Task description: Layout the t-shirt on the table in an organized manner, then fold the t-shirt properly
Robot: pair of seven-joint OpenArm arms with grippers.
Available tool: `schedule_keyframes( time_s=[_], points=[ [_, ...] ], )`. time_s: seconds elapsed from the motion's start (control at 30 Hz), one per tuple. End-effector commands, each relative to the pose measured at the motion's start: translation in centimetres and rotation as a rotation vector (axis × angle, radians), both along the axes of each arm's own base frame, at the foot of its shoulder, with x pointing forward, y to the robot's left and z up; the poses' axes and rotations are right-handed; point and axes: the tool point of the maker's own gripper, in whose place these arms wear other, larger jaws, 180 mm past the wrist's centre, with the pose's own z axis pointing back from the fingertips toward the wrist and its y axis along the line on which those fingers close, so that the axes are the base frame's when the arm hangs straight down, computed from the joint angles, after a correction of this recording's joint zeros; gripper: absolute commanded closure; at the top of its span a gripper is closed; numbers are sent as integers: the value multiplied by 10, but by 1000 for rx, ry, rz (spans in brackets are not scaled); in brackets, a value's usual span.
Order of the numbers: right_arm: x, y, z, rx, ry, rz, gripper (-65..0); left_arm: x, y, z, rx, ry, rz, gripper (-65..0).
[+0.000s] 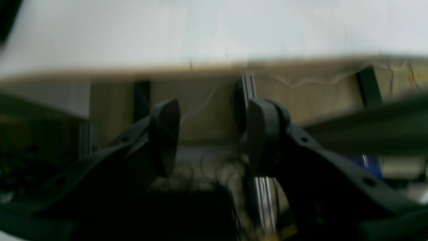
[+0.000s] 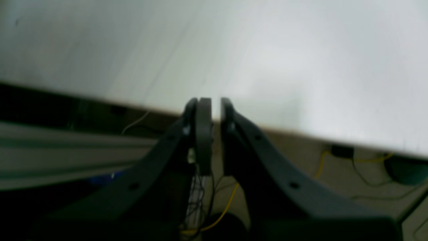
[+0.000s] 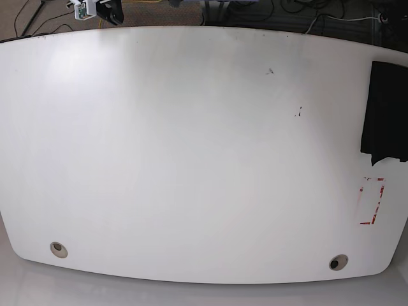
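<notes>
The black t-shirt (image 3: 386, 111) lies folded at the right edge of the white table (image 3: 191, 140), partly cut off by the frame. Only my right arm shows in the base view. In the left wrist view my left gripper (image 1: 214, 134) is open and empty, hanging off the table (image 1: 214, 30) by its edge. In the right wrist view my right gripper (image 2: 215, 134) is shut and empty, with only a thin slit between the fingers, at the edge of the table (image 2: 267, 50). Both wrist views are blurred; the left one shows a bit of the black t-shirt at its top left corner.
A red-marked rectangle (image 3: 371, 201) sits below the t-shirt. Two grommet holes (image 3: 58, 249) (image 3: 338, 262) lie near the front edge. Small dark scuffs (image 3: 298, 113) mark the right middle. Cables and frame legs (image 1: 249, 87) show under the table.
</notes>
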Motion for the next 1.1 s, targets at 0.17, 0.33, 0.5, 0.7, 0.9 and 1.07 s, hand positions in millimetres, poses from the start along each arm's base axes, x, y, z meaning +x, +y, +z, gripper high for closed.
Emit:
schedule_keyframes(
  time_s=[0.17,0.33,0.5,0.7,0.9,1.07],
  points=[
    [-60,5,-28,68,170,-34,-43,-60,1,-39,-40,173,11,-300],
    [-87,8,-62,115,276,-46,-43,-73,9,-84,-59,247,8,-300],
    [-107,11,-96,162,349,-77,-43,-89,18,-129,-74,338,37,-300],
    [-113,20,-130,197,392,-87,-43,-87,26,-166,-85,393,66,-300],
    [-117,28,-169,163,457,-38,-43,-72,33,-194,-94,417,89,-300],
    [-113,33,-196,144,488,-73,-43,-61,39,-212,-100,443,107,-300]
  ],
)
